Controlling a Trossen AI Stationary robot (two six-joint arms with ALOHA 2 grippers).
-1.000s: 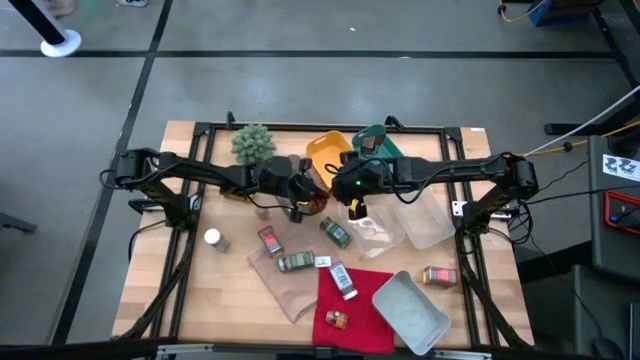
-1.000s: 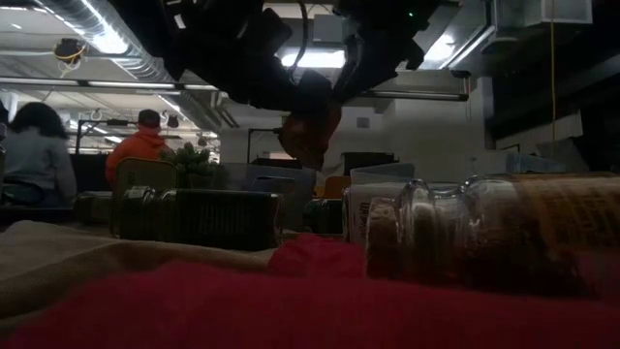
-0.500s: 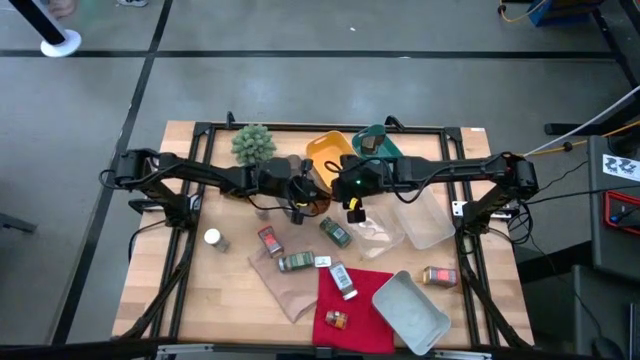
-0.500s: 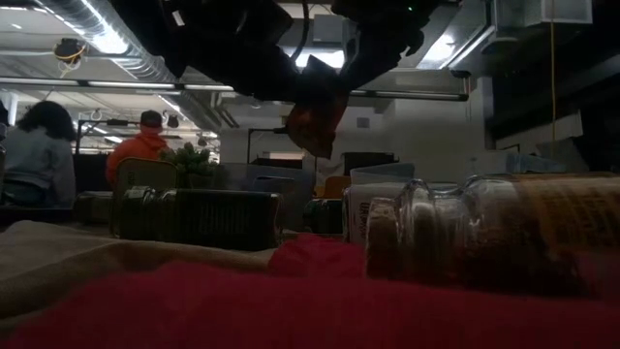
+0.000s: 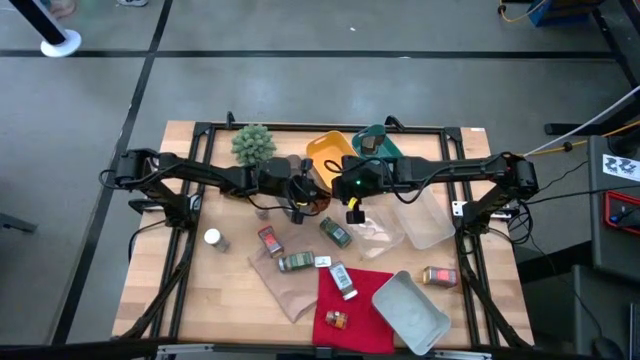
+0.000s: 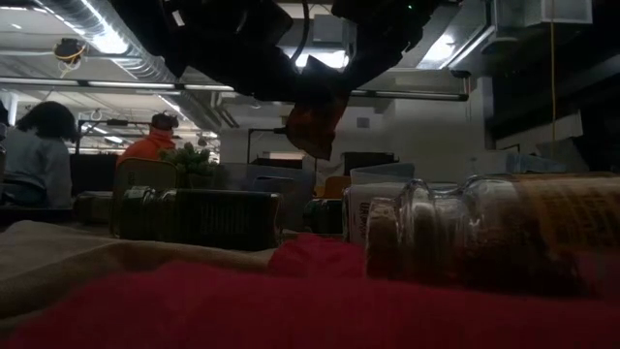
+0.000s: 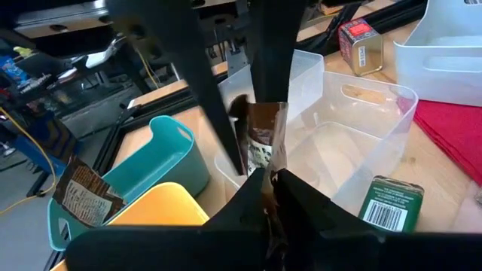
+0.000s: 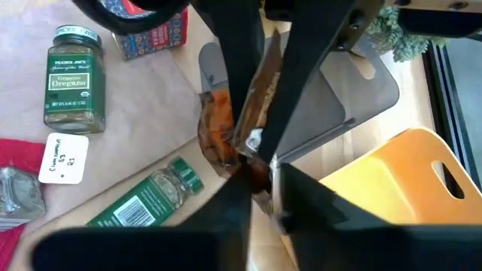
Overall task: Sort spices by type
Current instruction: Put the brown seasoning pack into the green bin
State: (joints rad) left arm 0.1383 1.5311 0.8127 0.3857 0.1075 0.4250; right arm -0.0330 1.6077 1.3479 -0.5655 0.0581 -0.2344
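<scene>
Orange-brown spice packet [image 8: 226, 135] held in the air above bench [image 5: 220, 290] centre, pinched from the left side. Left gripper [image 5: 300, 195] jaws narrow, clamped on the packet from 9 o'clock; right gripper [image 5: 345, 192] jaws still closing on it from 3 o'clock. Yellow tray [image 5: 325, 155] just beyond at 12 o'clock.

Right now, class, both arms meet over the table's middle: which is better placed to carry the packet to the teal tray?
Probably right. The left gripper clamps the spice packet and the right gripper is still closing on it, but the teal tray, which holds a similar packet, lies beside the right arm in the high view.
</scene>
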